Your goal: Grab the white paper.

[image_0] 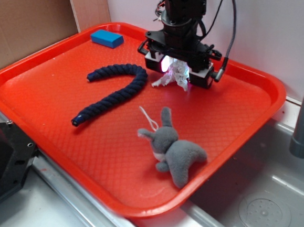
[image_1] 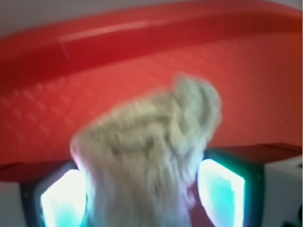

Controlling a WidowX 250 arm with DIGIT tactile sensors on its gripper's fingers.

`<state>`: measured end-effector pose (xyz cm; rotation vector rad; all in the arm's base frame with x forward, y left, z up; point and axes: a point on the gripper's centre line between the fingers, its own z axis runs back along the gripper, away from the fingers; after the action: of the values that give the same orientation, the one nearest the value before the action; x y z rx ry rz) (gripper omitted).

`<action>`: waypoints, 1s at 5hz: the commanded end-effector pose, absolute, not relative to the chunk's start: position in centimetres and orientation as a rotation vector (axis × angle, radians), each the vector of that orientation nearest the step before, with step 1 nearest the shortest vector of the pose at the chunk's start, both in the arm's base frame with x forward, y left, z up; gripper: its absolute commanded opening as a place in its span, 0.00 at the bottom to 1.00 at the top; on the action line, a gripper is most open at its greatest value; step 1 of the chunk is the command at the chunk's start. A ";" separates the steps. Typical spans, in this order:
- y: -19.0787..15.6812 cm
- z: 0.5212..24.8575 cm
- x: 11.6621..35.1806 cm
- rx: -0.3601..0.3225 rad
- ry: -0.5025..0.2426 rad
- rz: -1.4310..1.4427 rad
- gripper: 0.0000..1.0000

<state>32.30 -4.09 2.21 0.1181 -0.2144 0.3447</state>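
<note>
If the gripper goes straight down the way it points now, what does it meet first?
The white paper: it already sits between the gripper's lit pads. Right below lies the red tray. Whether the paper is lifted off it, I cannot tell.

Below me the red tray (image_0: 48, 89) carries a blue block (image_0: 107, 38), dark rope (image_0: 113, 89), grey bunny (image_0: 175, 149).
</note>
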 end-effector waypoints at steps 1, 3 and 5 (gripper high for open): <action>-3.4 2.7 33.4 0.021 -0.208 0.324 0.00; -2.6 5.9 32.3 -0.017 -0.110 0.172 0.00; -0.7 11.8 28.1 -0.002 0.023 0.185 0.00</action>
<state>27.32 -1.43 10.34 0.0115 0.0821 0.1732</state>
